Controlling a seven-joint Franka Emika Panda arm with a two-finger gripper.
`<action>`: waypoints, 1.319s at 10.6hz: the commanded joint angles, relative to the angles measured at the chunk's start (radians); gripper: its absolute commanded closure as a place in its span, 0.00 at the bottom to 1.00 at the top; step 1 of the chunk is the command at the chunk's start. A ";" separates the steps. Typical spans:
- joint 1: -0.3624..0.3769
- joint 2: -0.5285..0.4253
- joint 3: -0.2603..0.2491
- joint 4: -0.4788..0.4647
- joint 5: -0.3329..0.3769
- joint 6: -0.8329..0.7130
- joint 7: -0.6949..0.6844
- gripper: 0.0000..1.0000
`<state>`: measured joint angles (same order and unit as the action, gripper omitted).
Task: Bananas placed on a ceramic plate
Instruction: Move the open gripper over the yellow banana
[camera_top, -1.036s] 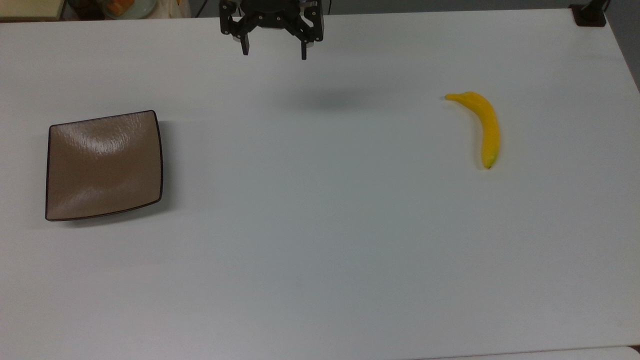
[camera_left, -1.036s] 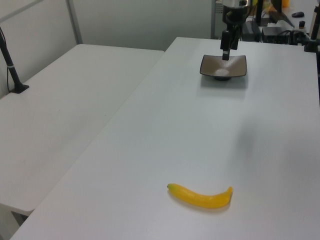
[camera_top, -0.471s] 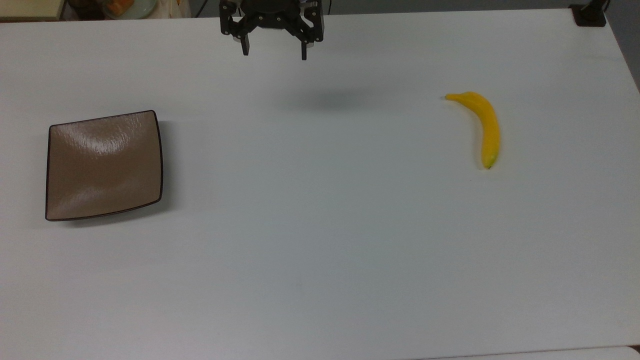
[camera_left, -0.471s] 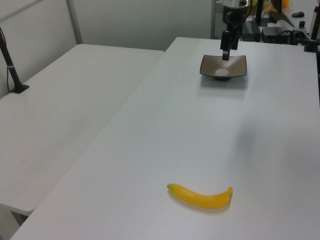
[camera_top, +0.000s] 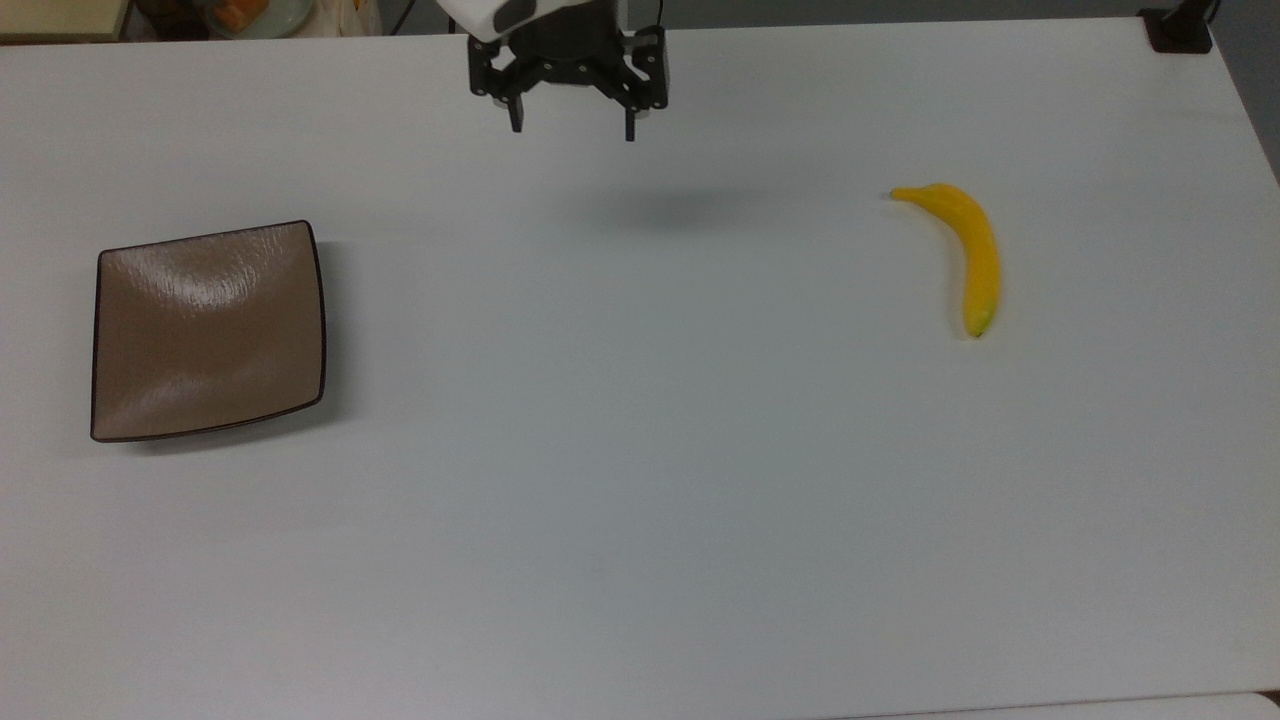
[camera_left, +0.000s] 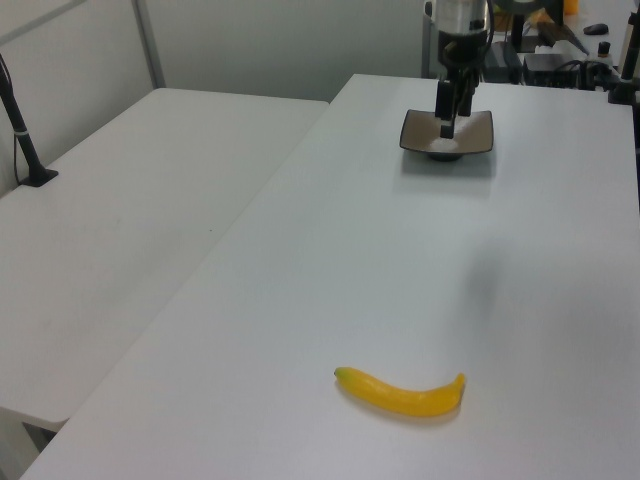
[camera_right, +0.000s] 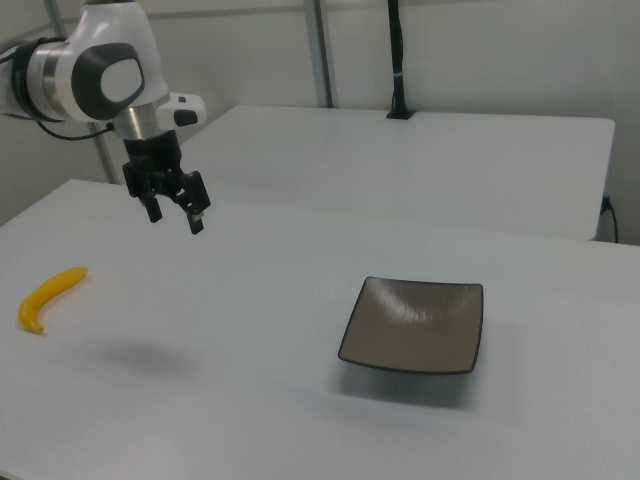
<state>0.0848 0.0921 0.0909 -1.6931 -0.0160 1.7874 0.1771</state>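
a single banana (camera_top: 968, 250) lies flat on a white table (camera_top: 640, 480). it is smooth and bright yellow, gently curved, with a small greenish tip at one end and a narrower stem end at the other. in the top view it sits toward the top view's right, the stem end pointing up and left, the greenish tip pointing down. in the left view the banana (camera_left: 402, 392) is in the foreground, and in the right view the banana (camera_right: 48, 297) is at the right view's far left.

a square ceramic plate (camera_top: 208, 330) rests on the same table at the top view's left. it is glossy tan-brown with a thin dark rim, slightly curved edges and a faint rippled sheen, and nothing lies on it. the plate (camera_right: 415, 323) sits near the middle of the right view, and the plate (camera_left: 448, 133) is far back in the left view.

the black two-finger gripper (camera_top: 573, 126) hangs in the air above the table near the top edge of the top view, between plate and banana, well apart from both. the banana lies to the top view's right of it and lower in the frame. in the right view the gripper (camera_right: 176, 216) is raised clear of the table, up and to the right view's right of the banana. its fingers are spread wide apart, holding nothing and touching nothing. a soft shadow falls on the table beneath it.
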 joint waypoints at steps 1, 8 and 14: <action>0.016 0.040 0.055 -0.020 0.008 0.078 0.030 0.00; 0.091 0.130 0.251 -0.017 0.068 0.191 0.145 0.00; 0.223 0.253 0.285 -0.017 0.054 0.390 0.252 0.00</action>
<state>0.2814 0.3127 0.3748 -1.7022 0.0398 2.1019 0.3878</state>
